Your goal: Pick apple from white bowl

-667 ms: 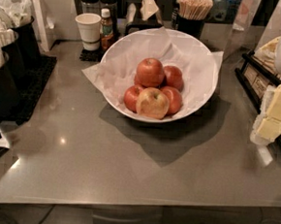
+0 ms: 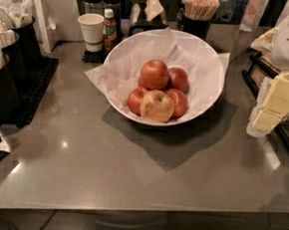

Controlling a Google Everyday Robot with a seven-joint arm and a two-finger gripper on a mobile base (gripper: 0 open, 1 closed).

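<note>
The white bowl (image 2: 208, 67), wide and lined with crinkled white paper, stands at the back middle of the grey counter. It holds several apples. The apple (image 2: 154, 74), evenly red with an orange sheen, lies on top of the pile. An apple with a pale yellow patch (image 2: 157, 106) lies in front of it, and smaller, darker red ones (image 2: 178, 80) lie around it. My gripper (image 2: 275, 105), cream-yellow under a white arm, hangs at the right edge of the view. It is to the right of the bowl, about level with the rim, and apart from it.
A small white paper cup (image 2: 91, 30) and a small bottle (image 2: 109, 29) stand behind the bowl to the left. A cup of wooden stirrers (image 2: 199, 14) stands behind it. Black holders with white packets (image 2: 9, 61) line the left side. A dark rack (image 2: 284, 123) stands at the right.
My gripper has moved slightly up and to the left, toward the bowl. The bowl and the apples have not moved.
</note>
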